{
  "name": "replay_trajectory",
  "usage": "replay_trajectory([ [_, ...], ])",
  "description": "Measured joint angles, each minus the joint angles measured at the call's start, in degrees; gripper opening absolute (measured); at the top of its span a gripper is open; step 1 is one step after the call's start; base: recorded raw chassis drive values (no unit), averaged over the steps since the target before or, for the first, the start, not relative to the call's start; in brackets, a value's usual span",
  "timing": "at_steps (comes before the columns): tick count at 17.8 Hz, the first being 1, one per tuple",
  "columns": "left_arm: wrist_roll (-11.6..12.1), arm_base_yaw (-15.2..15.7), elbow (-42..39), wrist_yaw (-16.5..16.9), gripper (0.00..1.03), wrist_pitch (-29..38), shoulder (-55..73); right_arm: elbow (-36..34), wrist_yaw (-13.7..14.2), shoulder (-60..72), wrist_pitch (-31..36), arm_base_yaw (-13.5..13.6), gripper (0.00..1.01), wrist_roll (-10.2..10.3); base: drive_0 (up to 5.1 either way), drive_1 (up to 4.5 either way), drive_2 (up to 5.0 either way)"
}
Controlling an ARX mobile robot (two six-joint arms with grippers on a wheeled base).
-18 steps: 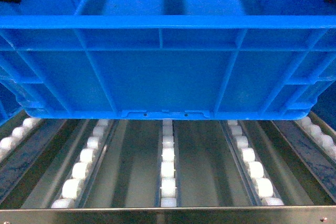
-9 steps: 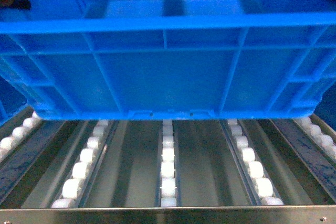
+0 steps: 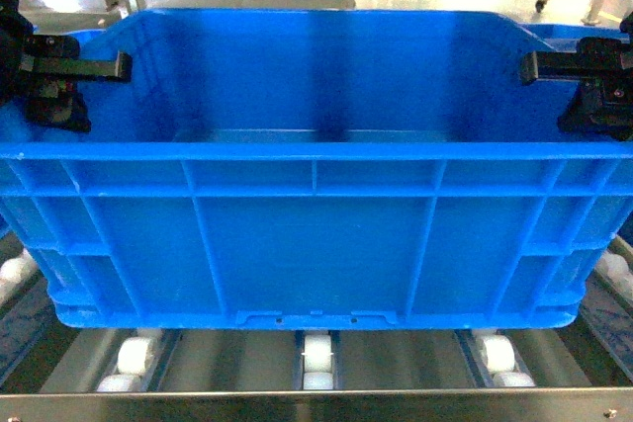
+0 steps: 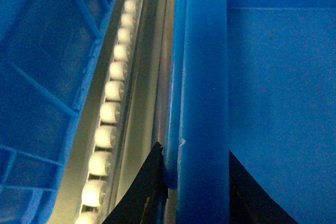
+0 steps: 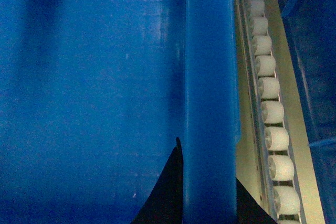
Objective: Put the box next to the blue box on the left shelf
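Shelf: grey roller rack, steel front lip along the bottom of the head view, white rollers running lengthwise so a load can glide back.

Box: fills most of the head view, level, open top up, long side facing the camera. Its base is around the roller tops just behind the lip; touching or still above, can't tell. Empty inside.

It's carried by the two short end walls, one hand per end, which keeps a wide crate level and leaves the bottom clear to land on the rollers.

Second blue box: ribbed wall visible in the left wrist view, just beside ours, one roller rail between them. That's probably the neighbour the task means, so lateral position looks about right. Another blue wall shows on the right side too.

Left hand: clamped over the left rim, one finger inside the wall, one outside.

Right hand: same on the right rim, clamped, fingers straddling the wall.

Judgement: placement nearly done. Remaining is to make sure it's fully down on the rollers, then release.
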Motion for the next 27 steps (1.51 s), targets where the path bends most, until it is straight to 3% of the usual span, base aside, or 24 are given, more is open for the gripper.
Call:
replay_trajectory([
  [2,-1.20,0.00,0.02,0.74,0.19,-3.04,1.18,0.00,-0.33,1.16,-1.68,-0.04,0.07,-0.22,0.0,0.00,0.0],
  [5,-1.14,0.00,0.00,0.72,0.21,-3.45,2.27,0.00,-0.85,2.25,-2.67,-0.04,0.09,-0.09,0.0,0.00,0.0],
  [7,-0.22,-0.35,-0.20,1.99,0.42,-2.95,2.27,0.00,-0.76,2.34,-2.62,0.15,0.30,-0.44,0.0,0.00,0.0],
  [11,-0.44,-1.38,-0.81,3.82,0.85,-1.64,2.27,0.00,-3.72,2.32,-2.36,1.20,0.76,-1.22,0.0,0.00,0.0],
  [12,-0.44,-2.01,-2.21,3.56,0.99,2.93,2.25,-0.07,-4.37,2.21,-1.79,1.77,0.96,-1.22,0.0,0.00,0.0],
  [17,6.58,-4.55,-5.09,-4.66,0.98,7.28,3.56,-0.68,-4.39,1.46,-1.57,2.47,0.98,-1.18,0.0,0.00,0.0],
  [18,6.97,-4.96,-5.20,-5.60,0.98,7.54,3.67,-0.70,-4.39,1.44,-1.51,2.51,0.98,-1.18,0.0,0.00,0.0],
  [24,6.84,-5.44,-6.08,-7.17,0.98,10.56,3.87,-1.38,-4.37,1.05,-0.83,2.75,0.98,-1.20,0.0,0.00,0.0],
  [27,3.54,-5.46,-5.79,-7.02,0.98,9.92,3.89,-1.84,-4.39,0.55,-0.44,2.78,0.98,-1.18,0.0,0.00,0.0],
])
